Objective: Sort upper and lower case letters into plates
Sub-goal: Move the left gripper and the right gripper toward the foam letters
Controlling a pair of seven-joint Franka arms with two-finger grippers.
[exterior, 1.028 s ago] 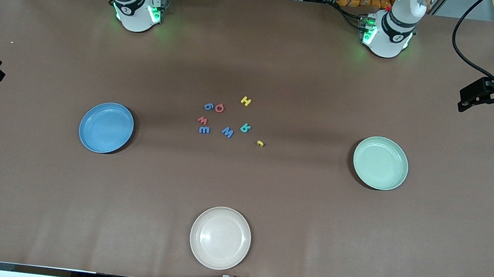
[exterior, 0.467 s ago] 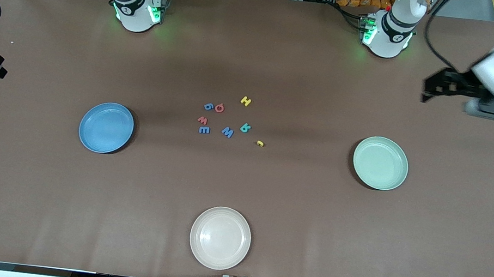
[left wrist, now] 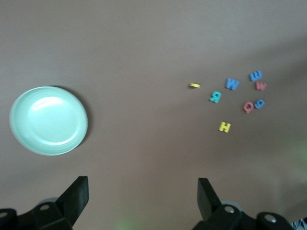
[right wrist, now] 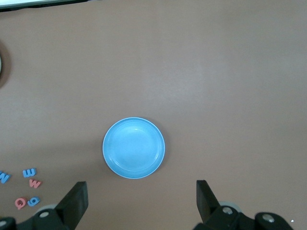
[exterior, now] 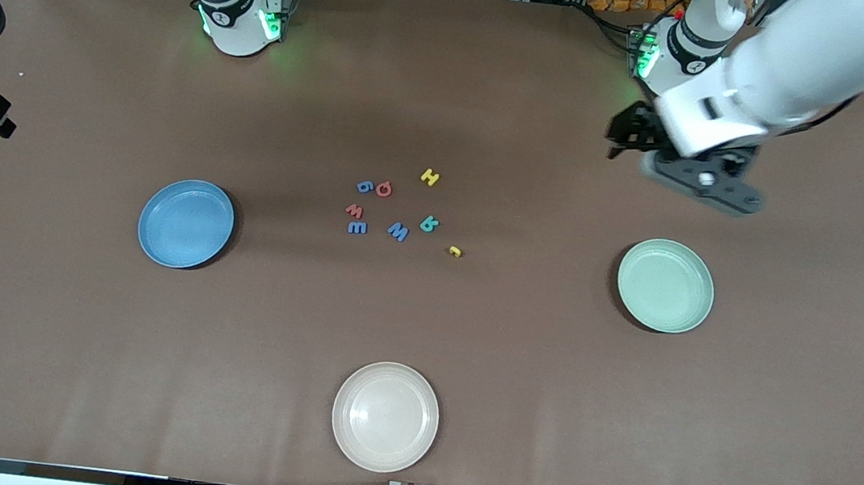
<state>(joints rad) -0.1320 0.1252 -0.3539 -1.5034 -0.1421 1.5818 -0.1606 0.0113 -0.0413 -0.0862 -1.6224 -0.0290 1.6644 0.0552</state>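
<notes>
Brown worktop [exterior: 64,331] is carrying every one of the letters [exterior: 398,230], unsorted, at its middle. Left claw [exterior: 624,137] is hanging jaws apart above bare worktop toward the left arm's end; it should be centring squarely over one letter before descending. Right claw [right wrist: 140,201] is waiting, jaws apart, over bare worktop.

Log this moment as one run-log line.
left gripper: open, over bare table | right gripper: open, waiting | letters: loose mid-table | blue plate, green plate: empty

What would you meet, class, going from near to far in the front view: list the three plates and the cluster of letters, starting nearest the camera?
Beige plate → mint green plate and blue plate, about level → cluster of letters.
</notes>
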